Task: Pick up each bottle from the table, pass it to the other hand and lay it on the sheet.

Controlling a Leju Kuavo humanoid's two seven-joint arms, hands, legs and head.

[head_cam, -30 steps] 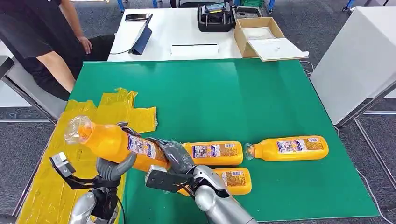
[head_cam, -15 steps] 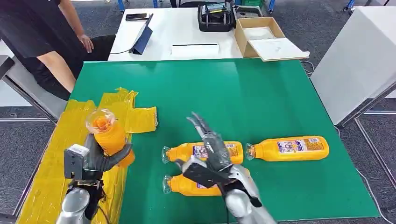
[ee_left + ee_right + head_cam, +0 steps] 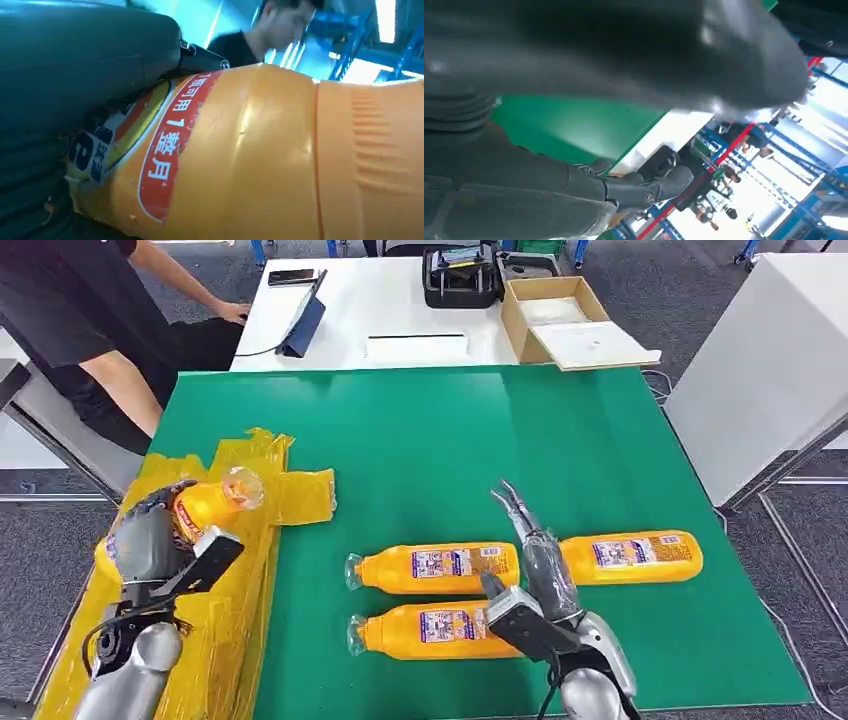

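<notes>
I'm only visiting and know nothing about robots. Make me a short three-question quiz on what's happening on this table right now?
1. True or false: the left hand holds a bottle over the yellow sheet.
2. How many bottles lie on the green mat?
A. one
B. three
C. five
3. Fill in: the right hand holds ______.

Key
1. True; the held bottle has not been set down yet.
2. B: the near bottle, the middle bottle and the far bottle.
3. Nothing; its fingers are spread above the mat.
</notes>
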